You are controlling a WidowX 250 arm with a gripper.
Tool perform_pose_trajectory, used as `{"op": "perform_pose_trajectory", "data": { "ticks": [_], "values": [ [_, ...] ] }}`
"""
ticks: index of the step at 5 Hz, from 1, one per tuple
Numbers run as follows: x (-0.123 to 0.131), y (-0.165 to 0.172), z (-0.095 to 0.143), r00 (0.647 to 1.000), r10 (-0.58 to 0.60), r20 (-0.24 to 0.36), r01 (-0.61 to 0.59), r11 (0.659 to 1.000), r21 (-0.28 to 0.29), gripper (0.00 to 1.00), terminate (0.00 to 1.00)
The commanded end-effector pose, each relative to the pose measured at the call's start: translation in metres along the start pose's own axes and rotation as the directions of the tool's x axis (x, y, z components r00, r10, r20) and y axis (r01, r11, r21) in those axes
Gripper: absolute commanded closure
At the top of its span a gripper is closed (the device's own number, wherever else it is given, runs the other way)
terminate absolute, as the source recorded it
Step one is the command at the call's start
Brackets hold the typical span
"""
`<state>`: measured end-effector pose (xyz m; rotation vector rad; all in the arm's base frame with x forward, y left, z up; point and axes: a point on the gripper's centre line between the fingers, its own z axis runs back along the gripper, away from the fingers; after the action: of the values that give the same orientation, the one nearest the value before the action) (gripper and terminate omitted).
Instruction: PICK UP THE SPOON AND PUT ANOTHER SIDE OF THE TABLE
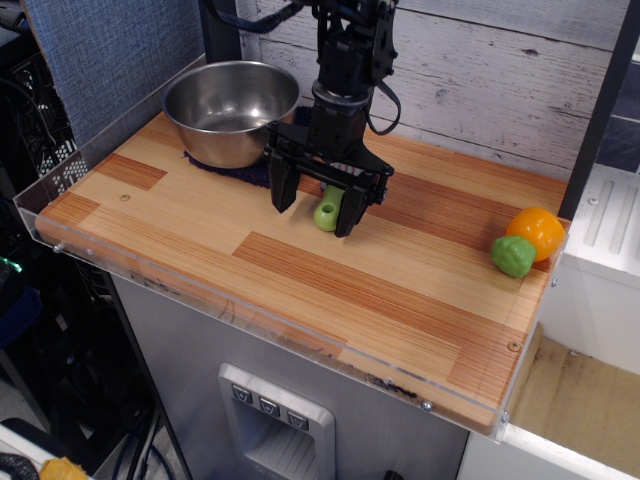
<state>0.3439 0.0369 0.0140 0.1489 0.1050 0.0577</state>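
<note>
While the gripper (315, 206) straddles the spoon (327, 213) spread wide, a bowl (228, 110) sits close behind-left.

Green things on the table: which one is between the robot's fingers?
The spoon's green handle, framed by the open gripper. The green toy vegetable sits far off beside the orange one.

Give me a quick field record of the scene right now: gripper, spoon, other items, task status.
gripper: open, low over the table, fingers straddling the spoon handle
spoon: lying on the table, its green handle visible, not lifted
bowl: back left, on a dark cloth
toy vegetable: right edge
task status: spoon not yet grasped
</note>
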Motion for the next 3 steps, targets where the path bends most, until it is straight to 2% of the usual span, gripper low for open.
{"op": "perform_pose_trajectory", "data": {
  "ticks": [1, 3],
  "values": [
    [0.0094, 0.0037, 0.0039, 0.999, 0.006, 0.033, -0.006, 1.0, 0.001, 1.0, 0.0],
    [0.0063, 0.0048, 0.0114, 0.999, 0.0, 0.037, 0.001, 0.999, -0.035, 1.0, 0.0]
  ]
}}
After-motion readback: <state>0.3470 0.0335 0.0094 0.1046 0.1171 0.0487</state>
